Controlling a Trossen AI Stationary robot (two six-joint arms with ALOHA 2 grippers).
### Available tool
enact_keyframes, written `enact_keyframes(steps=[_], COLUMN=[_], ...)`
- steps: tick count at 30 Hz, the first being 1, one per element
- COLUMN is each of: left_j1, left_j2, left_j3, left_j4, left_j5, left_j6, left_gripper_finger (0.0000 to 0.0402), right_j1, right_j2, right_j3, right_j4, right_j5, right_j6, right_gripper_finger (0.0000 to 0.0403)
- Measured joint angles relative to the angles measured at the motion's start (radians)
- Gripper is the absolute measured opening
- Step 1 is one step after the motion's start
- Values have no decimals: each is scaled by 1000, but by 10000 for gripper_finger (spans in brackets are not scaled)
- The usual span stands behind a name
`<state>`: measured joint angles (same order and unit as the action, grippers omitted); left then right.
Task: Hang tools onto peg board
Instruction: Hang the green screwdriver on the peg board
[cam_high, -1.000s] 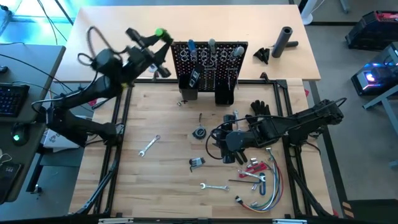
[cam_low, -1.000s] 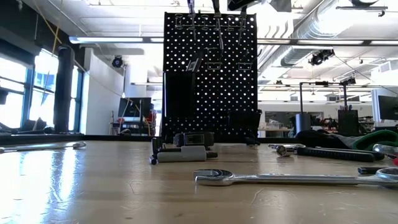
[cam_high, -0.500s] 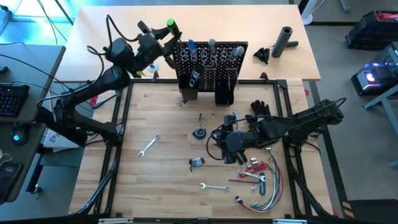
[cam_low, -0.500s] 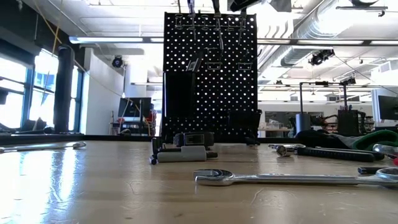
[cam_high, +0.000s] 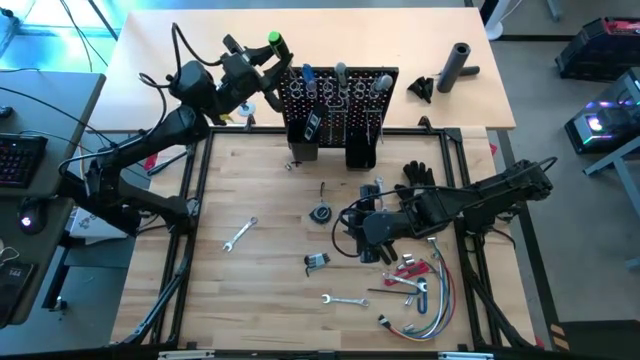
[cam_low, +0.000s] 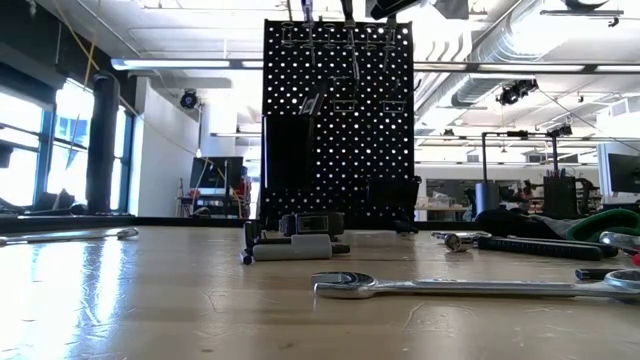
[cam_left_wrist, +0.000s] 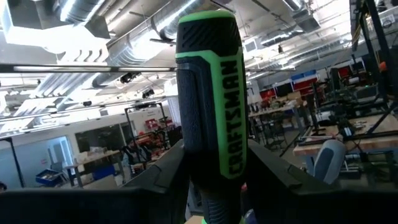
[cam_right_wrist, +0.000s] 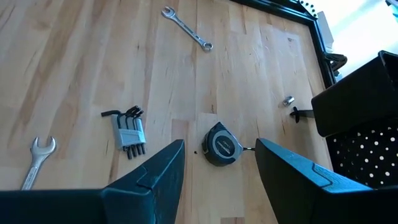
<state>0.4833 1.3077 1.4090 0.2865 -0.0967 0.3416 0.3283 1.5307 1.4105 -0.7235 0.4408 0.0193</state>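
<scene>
The black peg board (cam_high: 338, 100) stands upright at the table's far middle, with several tools hanging in its top ring hooks; it also shows in the low view (cam_low: 338, 120). My left gripper (cam_high: 258, 68) is raised beside the board's top left corner, shut on the green-handled screwdriver (cam_high: 272, 41). My right gripper (cam_high: 362, 228) is open and empty, well above the table near the tape measure (cam_right_wrist: 221, 146). Hex keys (cam_right_wrist: 129, 132), silver wrenches (cam_high: 240, 233) (cam_high: 345, 299) and a red-handled tool (cam_high: 408, 270) lie flat on the table. My left gripper pinches the screwdriver's green-and-black handle (cam_left_wrist: 208, 168) between its two fingers (cam_left_wrist: 165, 177), on the handle's lower part. The butt end (cam_left_wrist: 208, 25) sticks out beyond the fingertips. The screwdriver is lifted clear of the table; its shaft is hidden behind the gripper.
A black cylinder (cam_high: 458, 66) stands on the far right of the back table. A black glove (cam_high: 418, 174) and a bundle of coloured wires (cam_high: 428, 300) lie by my right arm. A small socket (cam_right_wrist: 288, 99) lies near the board's base (cam_right_wrist: 367, 93).
My left gripper has carried the screwdriver slightly down and toward the table's far edge and right, closer to the peg board's top left corner, then held still. The screwdriver stays clear of the table.
</scene>
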Motion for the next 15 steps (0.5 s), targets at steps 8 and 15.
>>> enact_keyframes(steps=[8, 15], left_j1=[-19, -27], left_j2=[-32, -49], left_j3=[0, 1], left_j4=[-11, -77], left_j5=[1, -11], left_j6=[0, 0], left_gripper_finger=[117, 117], right_j1=[0, -1], right_j2=[0, 0], right_j3=[0, 0], right_j4=[-2, -1], right_j5=[-1, -1], right_j6=[0, -8], right_gripper_finger=[194, 194])
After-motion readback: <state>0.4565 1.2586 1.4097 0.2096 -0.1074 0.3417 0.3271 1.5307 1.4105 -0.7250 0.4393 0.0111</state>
